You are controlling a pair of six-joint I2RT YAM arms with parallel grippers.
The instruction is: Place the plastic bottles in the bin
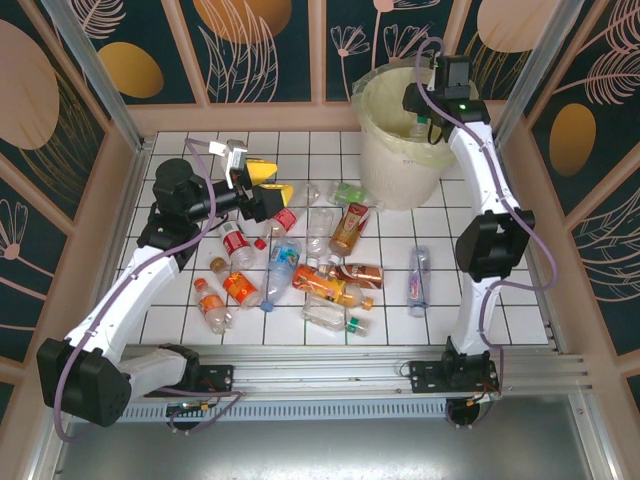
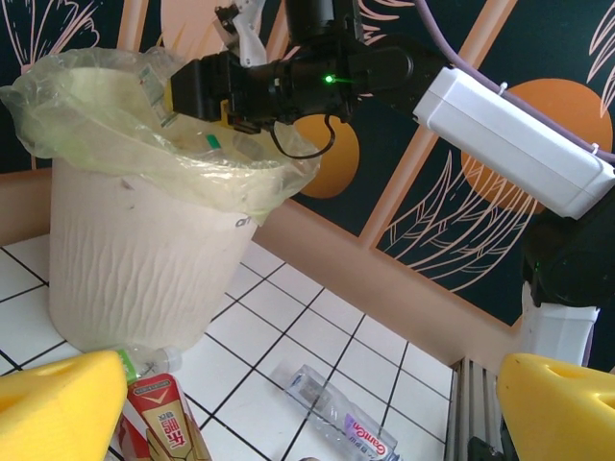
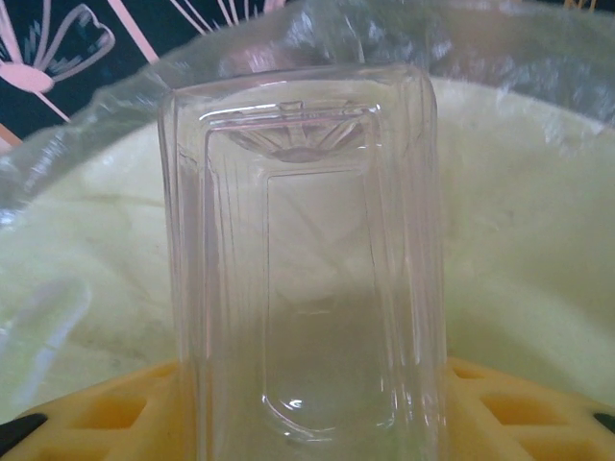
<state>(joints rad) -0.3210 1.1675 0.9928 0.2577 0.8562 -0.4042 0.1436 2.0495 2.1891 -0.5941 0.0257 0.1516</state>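
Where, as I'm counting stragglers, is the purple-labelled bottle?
In the top view, the purple-labelled bottle lies alone on the tiles, right of the pile, beside the right arm, in front of the bin.

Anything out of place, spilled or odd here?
Nothing serious. One purple-labelled bottle lies alone on the table, apart from the pile of bottles, near the right arm. The bag over the bin rim is rumpled.

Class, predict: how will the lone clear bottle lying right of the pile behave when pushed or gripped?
Lying on its side, the lone bottle probably rolls. It looks empty, so likely light. Thin clear walls may dent.
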